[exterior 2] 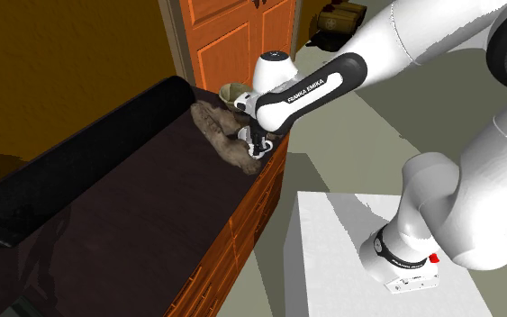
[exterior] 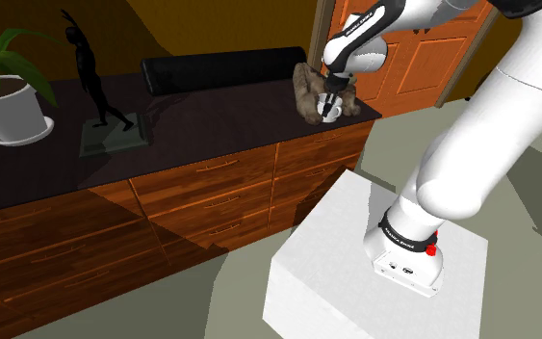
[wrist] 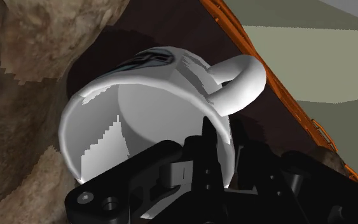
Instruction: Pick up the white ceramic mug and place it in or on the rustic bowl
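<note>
Gripper clamped on mug wall, one finger inside the rim, one outside, just beside the handle. Arm reaches from white stand over the dresser, wood drawers, dark top. Orange door behind. On the top, largest first: black roll along the back; white pot with plant at shoulder view's far left; dark statue near it; rough brown lumpy object at the end by the door, the bowl behind it. White mug with dark print sits at the dresser's front edge, touching the lumpy object's side, tilted, mouth toward the wrist camera. Cannot tell if it's lifted.
</note>
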`<state>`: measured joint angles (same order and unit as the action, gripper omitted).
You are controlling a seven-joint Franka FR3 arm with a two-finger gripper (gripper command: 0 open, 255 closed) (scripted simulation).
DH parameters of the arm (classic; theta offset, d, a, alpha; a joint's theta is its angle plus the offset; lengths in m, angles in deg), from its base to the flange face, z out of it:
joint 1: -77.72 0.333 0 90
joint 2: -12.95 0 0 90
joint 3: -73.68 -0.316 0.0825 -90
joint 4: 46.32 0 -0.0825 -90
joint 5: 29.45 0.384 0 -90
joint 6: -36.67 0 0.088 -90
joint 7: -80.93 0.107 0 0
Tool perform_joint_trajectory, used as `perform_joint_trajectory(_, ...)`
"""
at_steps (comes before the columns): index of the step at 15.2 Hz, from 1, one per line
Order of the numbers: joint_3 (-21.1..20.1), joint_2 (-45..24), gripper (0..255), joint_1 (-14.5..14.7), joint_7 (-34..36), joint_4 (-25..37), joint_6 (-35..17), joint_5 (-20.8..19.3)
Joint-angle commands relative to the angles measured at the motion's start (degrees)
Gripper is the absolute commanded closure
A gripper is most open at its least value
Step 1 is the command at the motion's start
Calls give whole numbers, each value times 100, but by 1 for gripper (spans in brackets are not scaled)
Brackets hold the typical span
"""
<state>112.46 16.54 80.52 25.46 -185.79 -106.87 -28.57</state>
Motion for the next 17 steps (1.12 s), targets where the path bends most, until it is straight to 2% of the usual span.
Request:
perform_joint_trajectory(1, -1, -3, 255, 1, 0, -3, 0, 0)
perform_joint_trajectory(3, -9, -66, 255, 23, -18, 61, 15, 62)
perform_joint_trajectory(9, -74, 333, 255, -31, 277, 233, 504, -322)
perform_joint_trajectory(17, -204, 758, 255, -99, 530, 535, 1164, -632)
